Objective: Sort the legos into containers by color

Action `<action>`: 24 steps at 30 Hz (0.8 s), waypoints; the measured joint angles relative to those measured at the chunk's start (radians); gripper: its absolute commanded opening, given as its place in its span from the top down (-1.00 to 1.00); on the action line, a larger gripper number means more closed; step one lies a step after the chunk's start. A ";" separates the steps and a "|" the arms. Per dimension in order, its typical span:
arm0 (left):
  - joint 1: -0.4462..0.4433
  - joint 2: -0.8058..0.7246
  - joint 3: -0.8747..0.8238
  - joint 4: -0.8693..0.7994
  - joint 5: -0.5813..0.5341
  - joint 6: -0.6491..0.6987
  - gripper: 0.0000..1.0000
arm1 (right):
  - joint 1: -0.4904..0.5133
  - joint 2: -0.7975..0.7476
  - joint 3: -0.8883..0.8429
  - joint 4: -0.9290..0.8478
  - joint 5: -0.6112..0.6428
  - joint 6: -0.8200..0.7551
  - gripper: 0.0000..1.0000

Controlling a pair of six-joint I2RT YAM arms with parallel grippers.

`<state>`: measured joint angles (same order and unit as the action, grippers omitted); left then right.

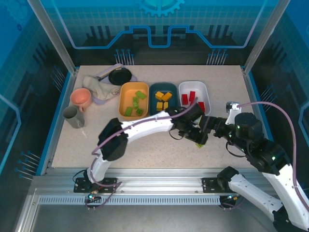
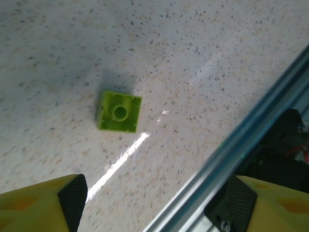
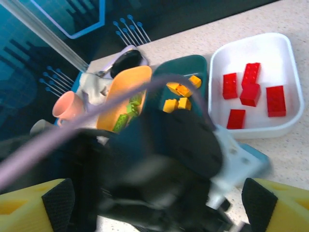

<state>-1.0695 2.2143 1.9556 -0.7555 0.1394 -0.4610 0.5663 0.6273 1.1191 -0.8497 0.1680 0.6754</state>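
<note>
Both pincers released – one green lego loose on the table

The left pincer [image 2: 155, 195] hangs with its fingers apart and nothing between them. Just ahead of it, a little to its left, a single green lego [image 2: 119, 112] lies hollow side up on the table [image 2: 203, 58], touching neither finger. The right pincer [image 3: 157, 200] is spread wide and grips nothing – the left arm [image 3: 164, 154], dark and blurred, sits directly in front of it. Farther ahead and to its right stands the white tray [image 3: 285, 63] with five red legos [image 3: 251, 89]; straight ahead is the teal tray [image 3: 183, 65] with orange legos [image 3: 178, 96], and ahead to its left the orange tray [image 3: 125, 87] with green legos [image 3: 128, 113].
</note>
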 measured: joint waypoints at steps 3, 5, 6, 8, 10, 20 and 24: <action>-0.020 0.077 0.077 -0.039 -0.050 0.008 -0.60 | 0.000 -0.024 0.021 0.029 -0.024 0.001 -0.92; -0.022 0.113 0.106 -0.060 -0.082 0.016 -0.60 | 0.000 -0.043 0.039 0.049 -0.033 0.008 -0.93; -0.022 0.127 0.114 -0.069 -0.093 0.016 -0.59 | -0.001 -0.048 0.048 0.056 -0.038 0.011 -0.93; -0.021 0.150 0.120 -0.080 -0.113 0.016 -0.58 | -0.001 -0.054 0.067 0.068 -0.043 0.020 -0.92; -0.020 0.171 0.128 -0.091 -0.127 0.016 -0.57 | -0.001 -0.054 0.075 0.077 -0.047 0.025 -0.92; -0.020 0.277 0.248 -0.124 -0.172 0.009 -0.33 | -0.003 -0.054 0.075 0.072 -0.057 0.055 -0.91; -0.021 0.287 0.256 -0.133 -0.186 -0.003 -0.01 | -0.003 -0.054 0.075 0.063 -0.057 0.065 -0.91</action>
<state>-1.0901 2.5015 2.2116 -0.8886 -0.0467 -0.4637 0.5636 0.5732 1.1938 -0.7872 0.1108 0.7406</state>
